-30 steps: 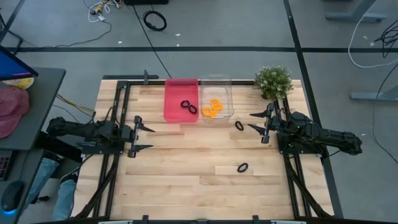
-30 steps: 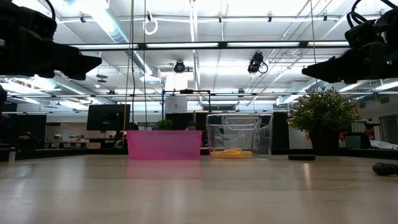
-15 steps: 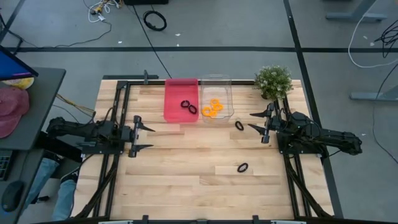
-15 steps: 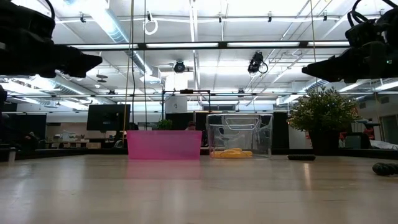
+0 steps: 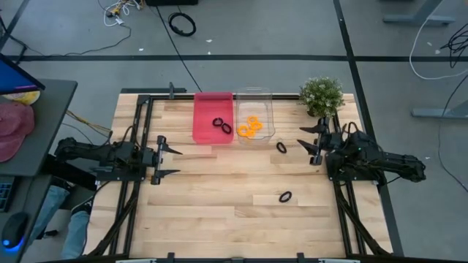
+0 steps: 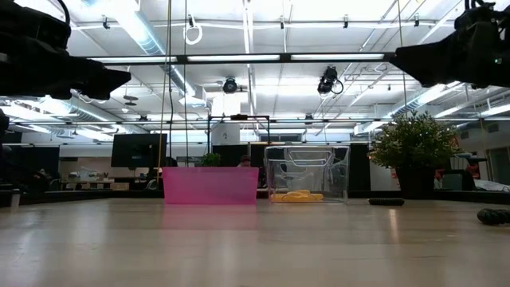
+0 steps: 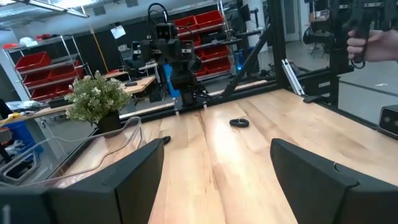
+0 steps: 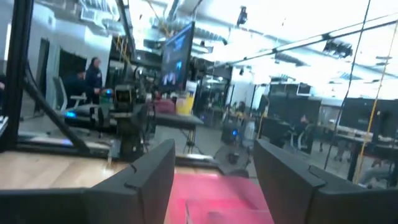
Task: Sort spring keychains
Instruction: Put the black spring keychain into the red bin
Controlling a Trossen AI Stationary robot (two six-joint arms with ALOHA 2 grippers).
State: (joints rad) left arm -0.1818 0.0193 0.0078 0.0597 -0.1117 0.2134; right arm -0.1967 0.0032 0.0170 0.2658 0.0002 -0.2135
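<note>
Two black spring keychains (image 5: 221,125) lie in the pink bin (image 5: 213,102). Several orange ones (image 5: 249,127) lie in the clear bin (image 5: 256,95) beside it. One black keychain (image 5: 281,147) rests on the table just in front of the clear bin, and another (image 5: 285,196) lies nearer the front right. My left gripper (image 5: 178,162) hovers open at the table's left, pointing level. My right gripper (image 5: 300,137) hovers open at the right, tipped upward, close to the keychain by the clear bin. Neither gripper holds anything.
A potted plant (image 5: 321,96) stands at the far right corner, behind my right gripper. Bare wood (image 5: 219,190) stretches across the table's middle and front. In the left wrist view a person's hand (image 7: 367,43) shows beyond the table.
My right gripper has tipped its fingertips upward and risen a little; in the low view its fingers now stand higher. Its gap has not changed. The keychains and bins lie as before.
</note>
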